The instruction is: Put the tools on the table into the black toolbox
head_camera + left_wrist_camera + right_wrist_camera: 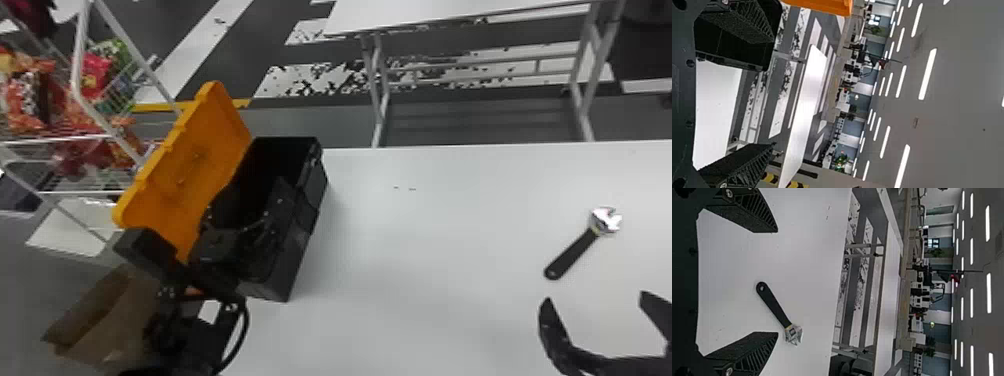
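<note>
Right claw (596, 298) gaped wide, wrench (573, 253) just beyond its tips; toolbox (316, 182) right by the left claw (247, 200), also spread!

High downward head view, closer forward wrist views, white table (425, 250) common to all

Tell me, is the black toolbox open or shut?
Open. The orange lid is swung up off the black toolbox, and the dark inside can be seen.

One wrench (576, 253), one toolbox (289, 267)
</note>
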